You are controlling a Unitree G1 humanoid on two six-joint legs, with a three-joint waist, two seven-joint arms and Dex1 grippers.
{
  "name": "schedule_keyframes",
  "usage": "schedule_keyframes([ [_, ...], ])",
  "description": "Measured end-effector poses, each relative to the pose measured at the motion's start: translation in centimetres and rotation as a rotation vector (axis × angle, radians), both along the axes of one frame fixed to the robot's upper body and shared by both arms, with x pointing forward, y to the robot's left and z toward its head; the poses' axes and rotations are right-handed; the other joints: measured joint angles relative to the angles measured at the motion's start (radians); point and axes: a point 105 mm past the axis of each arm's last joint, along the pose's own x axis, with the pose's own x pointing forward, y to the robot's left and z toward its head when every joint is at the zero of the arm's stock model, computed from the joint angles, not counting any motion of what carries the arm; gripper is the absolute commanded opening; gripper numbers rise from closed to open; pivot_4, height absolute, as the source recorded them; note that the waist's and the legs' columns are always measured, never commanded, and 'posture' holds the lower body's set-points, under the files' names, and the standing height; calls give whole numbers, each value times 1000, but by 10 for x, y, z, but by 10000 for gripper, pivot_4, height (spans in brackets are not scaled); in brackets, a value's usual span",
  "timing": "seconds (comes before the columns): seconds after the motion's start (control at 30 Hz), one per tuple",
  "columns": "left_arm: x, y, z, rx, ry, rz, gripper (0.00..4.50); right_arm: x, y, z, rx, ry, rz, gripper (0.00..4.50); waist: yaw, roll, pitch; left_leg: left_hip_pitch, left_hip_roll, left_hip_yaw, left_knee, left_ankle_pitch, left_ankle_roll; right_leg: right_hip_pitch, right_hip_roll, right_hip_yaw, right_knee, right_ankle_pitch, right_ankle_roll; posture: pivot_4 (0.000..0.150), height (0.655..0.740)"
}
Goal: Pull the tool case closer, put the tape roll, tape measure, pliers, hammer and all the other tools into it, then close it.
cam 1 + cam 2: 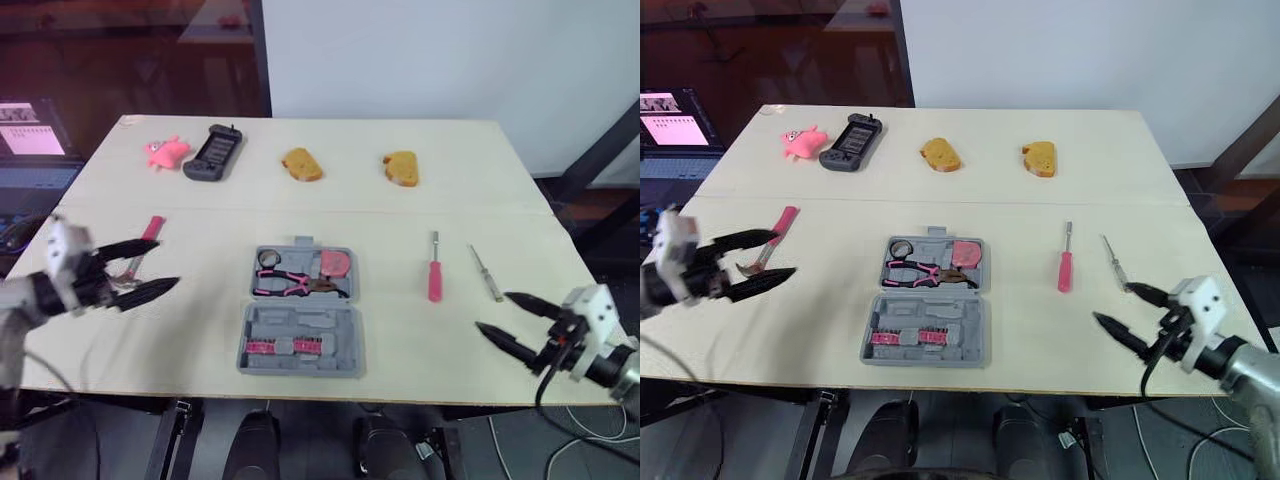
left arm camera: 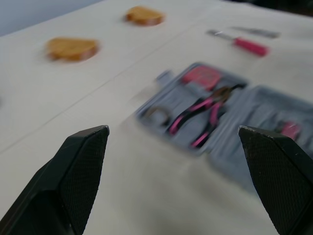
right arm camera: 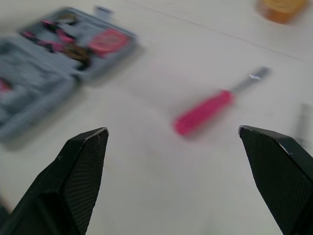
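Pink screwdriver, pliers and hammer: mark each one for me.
pink screwdriver [image 1: 435, 282], left eye view, on its pink handle.
pliers [image 1: 300, 284], left eye view, on the pink grips near the pivot.
hammer [image 1: 152, 227], left eye view, on its pink handle.
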Motion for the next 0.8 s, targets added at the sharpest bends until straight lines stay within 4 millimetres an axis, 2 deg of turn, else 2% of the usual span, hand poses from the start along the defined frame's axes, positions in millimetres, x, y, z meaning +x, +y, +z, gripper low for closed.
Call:
schedule_keyframes([
  [0.17,9,-57,4,-48,91,-205,44418,-22,18,11,8,-1,-54,45000,-11,-1,0,1,0,0,0,0,0,0,1,0,1,0,0,1500,7207],
  [0.43,15,-94,28,-21,55,-355,44418,-30,34,18,19,21,-141,45000,-9,-2,0,1,0,-1,1,0,0,1,1,0,0,0,0,1500,7207],
  [0.57,15,-95,26,-22,60,-351,44418,-14,25,22,-48,-9,-213,45000,-16,-2,0,1,0,-1,1,0,1,1,1,0,0,0,-1,1500,7207],
  [0.7,7,-94,15,-8,75,-329,44418,29,6,39,-157,-88,-302,45000,-28,-2,1,1,0,-1,1,0,1,0,1,1,1,0,-1,1500,7207],
  [0.8,-1,-88,10,5,89,-301,44418,58,-9,30,-242,-43,-355,45000,-25,-3,1,1,0,-2,0,0,2,0,1,1,1,0,-1,1500,7207],
])
